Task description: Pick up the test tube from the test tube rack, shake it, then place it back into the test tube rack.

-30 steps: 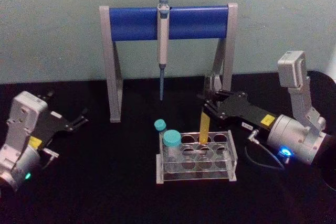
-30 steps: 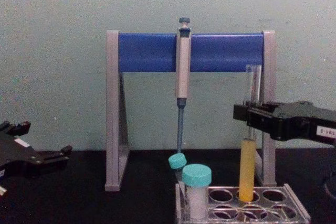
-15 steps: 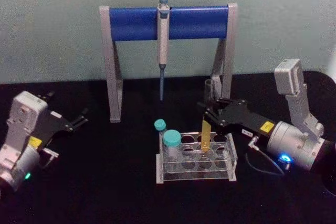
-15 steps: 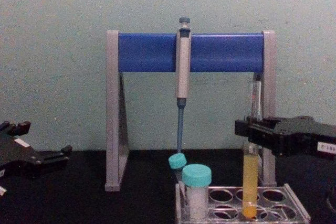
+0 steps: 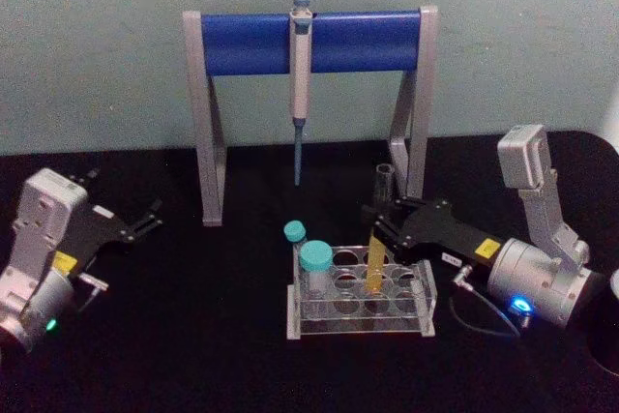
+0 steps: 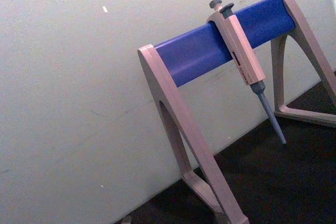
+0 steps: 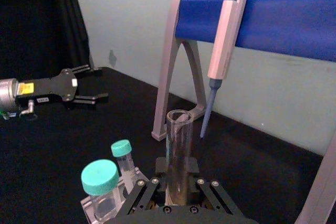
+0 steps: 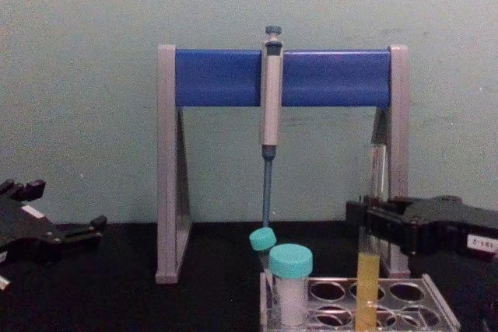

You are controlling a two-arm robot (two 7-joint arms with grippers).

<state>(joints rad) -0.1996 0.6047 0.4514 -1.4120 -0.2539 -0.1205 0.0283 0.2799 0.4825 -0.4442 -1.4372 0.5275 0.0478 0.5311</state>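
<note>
Clear plastic, the test tube rack [image 5: 360,299] is sitting nearest me on the tabletop [image 5: 193,336], and I am lowering the test tube [image 5: 376,256] into a right-side hole. My right end effector [image 5: 379,224] is clamped on its glass; keeping it plumb matters. The left end effector [image 5: 145,221], fingers apart, is idling far left.

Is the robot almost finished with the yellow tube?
Nearly. The right gripper grips the long clear glass test tube with yellow liquid, whose bottom is already down in a hole of the clear plastic test tube rack. Left: letting go and backing off. The left gripper sits idle.
</note>
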